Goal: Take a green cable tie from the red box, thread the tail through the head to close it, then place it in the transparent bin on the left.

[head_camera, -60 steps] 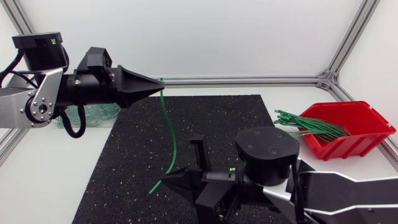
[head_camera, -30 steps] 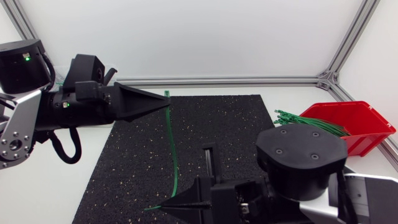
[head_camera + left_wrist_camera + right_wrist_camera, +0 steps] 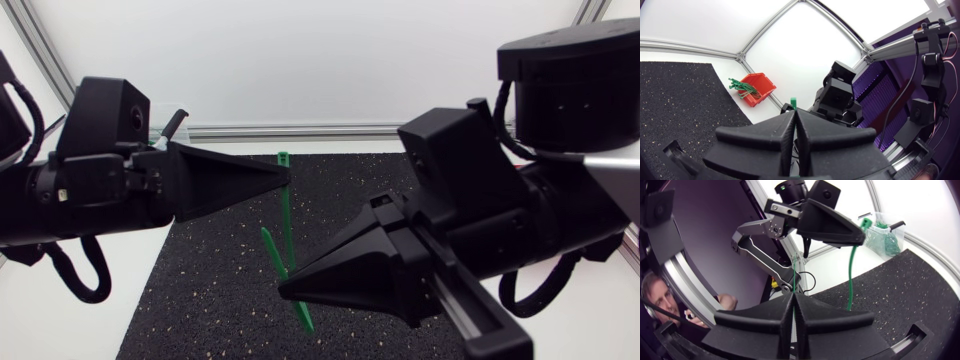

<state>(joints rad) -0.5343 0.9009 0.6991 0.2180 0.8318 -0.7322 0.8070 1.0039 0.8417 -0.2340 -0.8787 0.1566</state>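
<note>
Right wrist view, mid-task: my right tool (image 3: 792, 299) was pinched shut on the thin tail end of a green cable tie (image 3: 850, 280), its two fingers pressed together with the strand rising from between their tips. Just ahead, the tie curved up over the black mat (image 3: 900, 285) to my left tool (image 3: 860, 232), likewise closed tight, the tie's square head poking out above its tips. Both tools hung in the air over the table (image 3: 145, 262), tips facing each other, the tie strung between them. Beyond the left arm stood the transparent bin (image 3: 883, 239), with green ties already inside. Farthest off, seen from the left wrist, the red box (image 3: 760, 86) sat near the table's corner with more ties in it. By my reckoning the pick was done; the tail was not through the head, so threading and the drop in the bin were left.
</note>
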